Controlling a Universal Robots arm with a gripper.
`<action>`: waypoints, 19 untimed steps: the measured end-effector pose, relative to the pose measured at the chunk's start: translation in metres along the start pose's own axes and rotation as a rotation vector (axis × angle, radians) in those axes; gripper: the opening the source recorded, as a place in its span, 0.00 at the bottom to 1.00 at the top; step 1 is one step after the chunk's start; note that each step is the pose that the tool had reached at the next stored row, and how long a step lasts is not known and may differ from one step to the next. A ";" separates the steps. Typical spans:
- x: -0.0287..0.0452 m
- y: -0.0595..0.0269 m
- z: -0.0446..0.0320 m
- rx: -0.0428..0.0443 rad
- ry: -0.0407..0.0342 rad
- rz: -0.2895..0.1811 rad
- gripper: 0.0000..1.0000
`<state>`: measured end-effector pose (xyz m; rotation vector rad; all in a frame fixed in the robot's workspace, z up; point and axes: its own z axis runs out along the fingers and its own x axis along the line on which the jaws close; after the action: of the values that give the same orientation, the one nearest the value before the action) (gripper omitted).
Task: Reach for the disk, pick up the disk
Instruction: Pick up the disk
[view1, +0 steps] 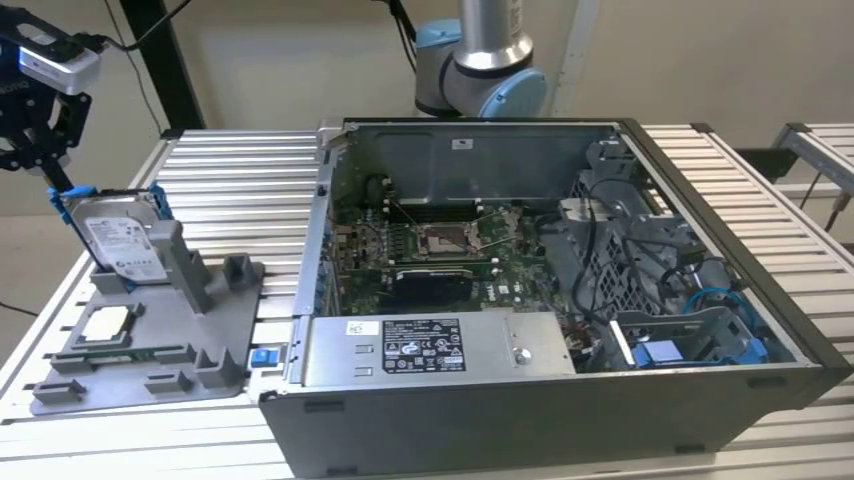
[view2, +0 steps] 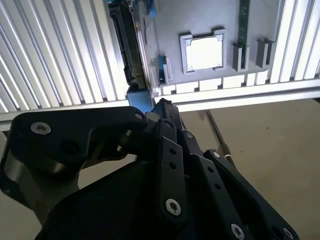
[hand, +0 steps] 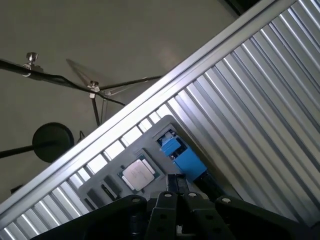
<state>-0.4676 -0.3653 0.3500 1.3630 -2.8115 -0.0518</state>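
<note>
A slatted aluminium counter (view1: 240, 180) stands in a room with plain beige walls and a pale floor. On the counter, an open grey computer case (view1: 534, 410) lies on its side, showing its green circuit board and tangled cables. The grey and light-blue robot arm (view1: 481, 70) rises behind the case. At the exterior view's left is a grey moulded holder (view1: 220, 310). The disk (view1: 118, 238) stands upright on its edge in this holder, leaning slightly, its white label facing the camera. The print on the label is too small to read. A square silver processor chip (view1: 107, 322) lies flat in a recess of the holder, nearer the camera than the disk. A small blue piece (view1: 263, 357) sits between the holder and the case. A black and white sticker (view1: 420, 345) on the case's silver power supply is also unreadable. The black hand (view1: 60, 183) hangs over the disk's upper corner with its fingers drawn together, tips touching the blue rail (view1: 67, 192). Whether the rail is pinched between them cannot be told. In the first wrist view, the hand (hand: 175, 181) meets the blue rail (hand: 182, 157) beside the chip (hand: 140, 173), and a black round stand base (hand: 52, 142) rests on the floor beyond the counter's edge.
</note>
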 end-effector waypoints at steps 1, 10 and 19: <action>0.0000 0.0000 0.0000 0.0000 0.0004 -0.009 0.00; 0.0000 0.0000 0.0000 0.0001 0.0045 -0.120 0.00; 0.0000 0.0000 0.0000 0.0002 0.0092 -0.247 0.00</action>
<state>-0.4676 -0.3653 0.3500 1.6965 -2.6191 -0.0480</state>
